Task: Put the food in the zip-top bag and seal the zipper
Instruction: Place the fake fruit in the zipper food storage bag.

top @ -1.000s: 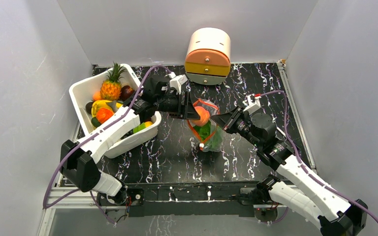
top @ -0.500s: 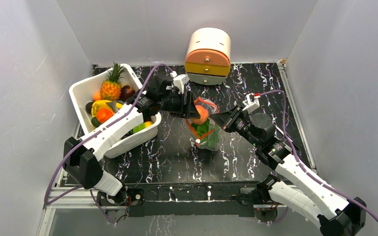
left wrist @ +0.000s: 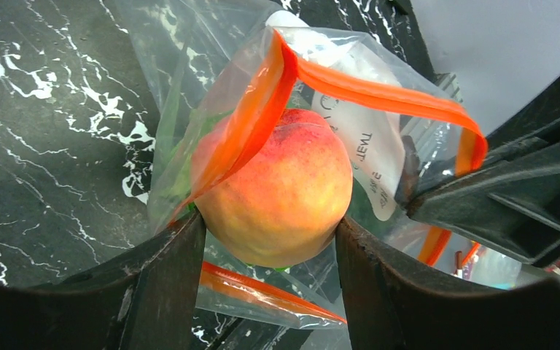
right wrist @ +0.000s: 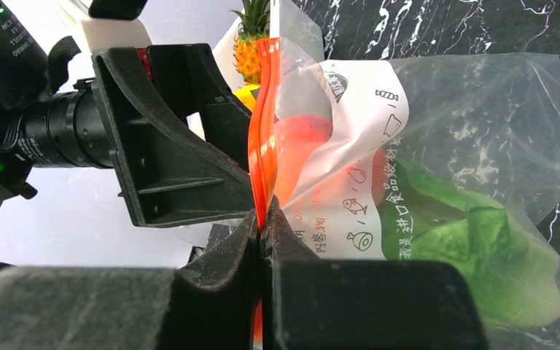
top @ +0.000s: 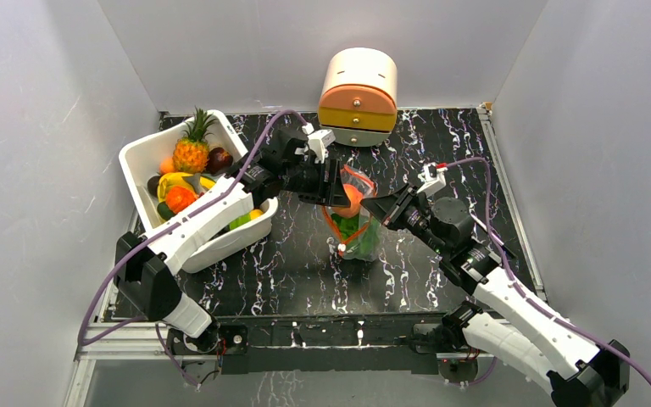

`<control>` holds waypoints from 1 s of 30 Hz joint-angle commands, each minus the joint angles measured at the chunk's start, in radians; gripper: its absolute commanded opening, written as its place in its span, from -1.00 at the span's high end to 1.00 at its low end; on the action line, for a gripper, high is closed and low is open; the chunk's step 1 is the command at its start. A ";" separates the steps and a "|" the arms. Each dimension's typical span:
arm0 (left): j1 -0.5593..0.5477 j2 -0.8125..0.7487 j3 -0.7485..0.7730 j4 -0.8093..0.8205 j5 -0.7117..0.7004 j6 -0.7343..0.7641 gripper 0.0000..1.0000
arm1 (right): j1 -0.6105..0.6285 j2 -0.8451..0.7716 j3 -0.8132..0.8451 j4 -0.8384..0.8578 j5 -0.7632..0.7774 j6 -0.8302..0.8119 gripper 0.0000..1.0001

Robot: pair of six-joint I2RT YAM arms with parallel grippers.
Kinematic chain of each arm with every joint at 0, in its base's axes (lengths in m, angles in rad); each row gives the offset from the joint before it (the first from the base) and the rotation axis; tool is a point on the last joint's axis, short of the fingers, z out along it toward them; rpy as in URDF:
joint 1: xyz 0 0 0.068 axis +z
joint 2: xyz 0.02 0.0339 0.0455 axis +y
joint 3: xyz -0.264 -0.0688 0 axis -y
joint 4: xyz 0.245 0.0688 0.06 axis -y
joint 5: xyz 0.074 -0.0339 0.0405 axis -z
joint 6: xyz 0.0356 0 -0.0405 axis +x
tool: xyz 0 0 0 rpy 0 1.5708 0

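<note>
My left gripper (top: 339,195) is shut on a round orange-red fruit (left wrist: 281,197), held at the mouth of the clear zip-top bag (top: 361,237). The red-orange zipper (left wrist: 379,95) loops over the fruit, and one side of the strip passes under it. My right gripper (right wrist: 262,216) is shut on the zipper (right wrist: 261,131) at the bag's right edge, holding the bag up off the table. A green leafy cabbage (right wrist: 474,251) lies inside the bag (right wrist: 474,124). The fruit (right wrist: 302,142) shows through the plastic, with the left gripper's fingers (right wrist: 168,146) just behind the strip.
A white tub (top: 140,153) at the back left holds a pineapple (top: 191,151) and several other toy fruits. A round cream-and-orange drawer unit (top: 358,93) stands at the back centre. Grey walls close in the black marbled table (top: 305,271) on three sides.
My left arm has reached a little to the right, carrying the fruit further into the bag's mouth. The right gripper has held its grip on the zipper, shifting only slightly.
</note>
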 commanded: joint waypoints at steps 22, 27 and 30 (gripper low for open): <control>-0.004 -0.065 -0.121 0.317 0.036 -0.090 0.24 | -0.004 -0.057 -0.015 0.107 -0.104 -0.027 1.00; -0.004 -0.031 -0.101 0.225 -0.079 -0.057 0.28 | -0.004 -0.059 -0.004 0.099 -0.104 -0.038 1.00; -0.009 -0.037 -0.089 0.200 -0.137 -0.046 0.12 | -0.004 -0.057 0.002 0.084 -0.106 -0.044 1.00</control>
